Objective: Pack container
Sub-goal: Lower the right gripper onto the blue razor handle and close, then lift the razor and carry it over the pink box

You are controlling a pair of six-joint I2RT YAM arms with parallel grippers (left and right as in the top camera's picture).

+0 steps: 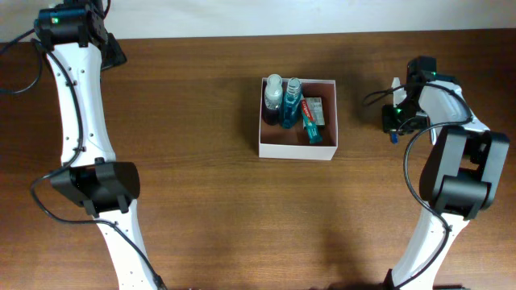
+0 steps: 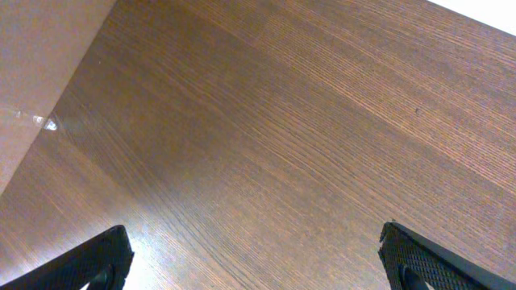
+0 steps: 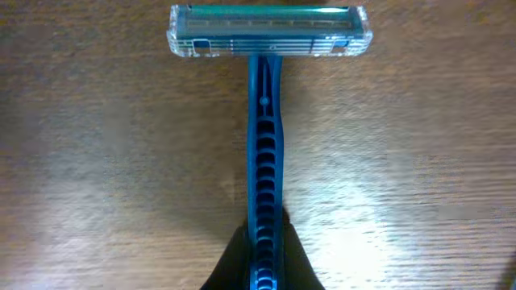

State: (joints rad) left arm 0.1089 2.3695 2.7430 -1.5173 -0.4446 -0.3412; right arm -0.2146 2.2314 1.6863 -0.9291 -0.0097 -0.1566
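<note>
The container, a square white box with a reddish-brown inside, sits mid-table. It holds two upright bottles and a toothpaste box. A blue razor with a clear-capped head lies on the wood to the container's right. My right gripper is shut on its handle, one dark finger on each side. From above, the right gripper is right of the container, and the razor's head pokes out behind it. My left gripper is open over bare wood at the far left corner.
The table's back edge and a pale wall run along the top of the overhead view. Black cables trail from both arms. The right arm's base stands at the front right, the left arm's at the front left.
</note>
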